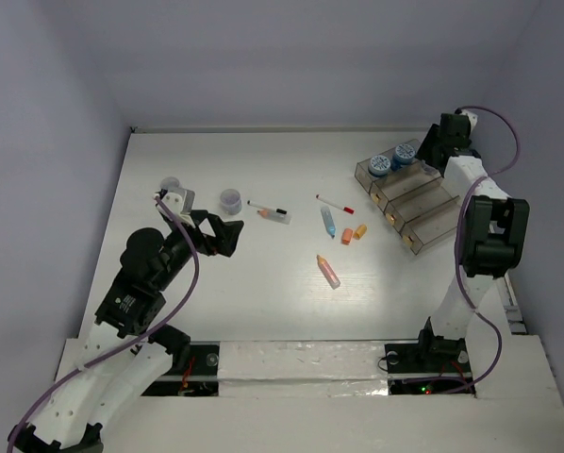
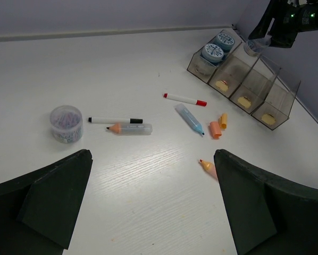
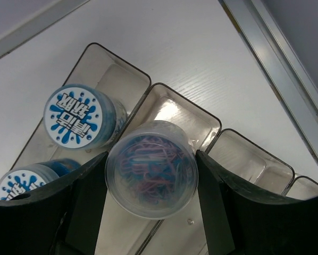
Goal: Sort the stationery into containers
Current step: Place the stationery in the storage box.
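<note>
Over the tray (image 3: 244, 159), the right claw (image 3: 152, 186) is pinching a clip jar (image 3: 151, 159) between its two fingers. The jar is hanging above the second slot of the tray. I cannot tell if it is touching the tray. Two blue-lid jars (image 3: 76, 114) are standing in the first slot, and one of them is sitting very close to the clip jar.

Well to the left of the tray, the left claw (image 2: 152, 175) is hanging over the table (image 2: 148, 64) with its fingers spread wide, holding nothing. Between that claw and the tray, small things are lying on the table. A red pen (image 2: 185, 99), a blue stick (image 2: 189, 119) and two orange sticks (image 2: 216, 129) are lying nearest the tray. A black pen (image 2: 115, 120) and a clear stick (image 2: 130, 128) with an orange tip are lying side by side, farther from the tray. A second jar (image 2: 66, 123) of clips is standing still farther from the tray, just past the black pen. A pink stick (image 2: 208, 167) is lying close to the left claw, and one of that claw's fingers (image 2: 265, 202) is hiding part of it.
</note>
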Controlling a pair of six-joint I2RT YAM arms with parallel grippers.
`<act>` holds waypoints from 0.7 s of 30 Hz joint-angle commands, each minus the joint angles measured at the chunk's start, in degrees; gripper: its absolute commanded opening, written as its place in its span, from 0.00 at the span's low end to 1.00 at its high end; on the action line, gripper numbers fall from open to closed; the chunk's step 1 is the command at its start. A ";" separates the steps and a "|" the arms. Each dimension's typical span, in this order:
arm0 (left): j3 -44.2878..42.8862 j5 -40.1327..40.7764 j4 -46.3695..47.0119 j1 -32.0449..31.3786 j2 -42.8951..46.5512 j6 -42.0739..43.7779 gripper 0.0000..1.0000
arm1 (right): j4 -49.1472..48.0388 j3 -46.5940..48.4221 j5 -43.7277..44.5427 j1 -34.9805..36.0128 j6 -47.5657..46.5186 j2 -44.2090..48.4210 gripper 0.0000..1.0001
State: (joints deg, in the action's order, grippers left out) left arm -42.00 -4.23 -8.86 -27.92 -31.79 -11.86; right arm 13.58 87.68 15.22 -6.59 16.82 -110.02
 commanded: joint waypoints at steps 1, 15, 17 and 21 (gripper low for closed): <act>0.07 0.27 2.36 -0.20 -0.38 0.69 0.99 | -2.51 2.50 0.34 -0.71 -0.47 0.16 0.40; 0.07 0.71 2.36 -0.20 -0.99 0.61 0.99 | -3.13 3.02 -1.43 -1.23 -0.21 -2.22 0.71; 0.07 0.71 2.27 -0.20 -0.99 0.61 0.99 | -2.95 3.20 -1.07 -1.23 -0.12 -1.96 0.87; 0.07 0.71 2.36 -0.20 -0.99 0.69 0.99 | -2.51 3.55 -2.29 -1.23 -0.03 -0.99 1.00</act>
State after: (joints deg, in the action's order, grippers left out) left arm -42.00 -3.84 -8.86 -27.92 -32.77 -11.84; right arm 13.19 88.31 13.82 -7.49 16.71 -112.22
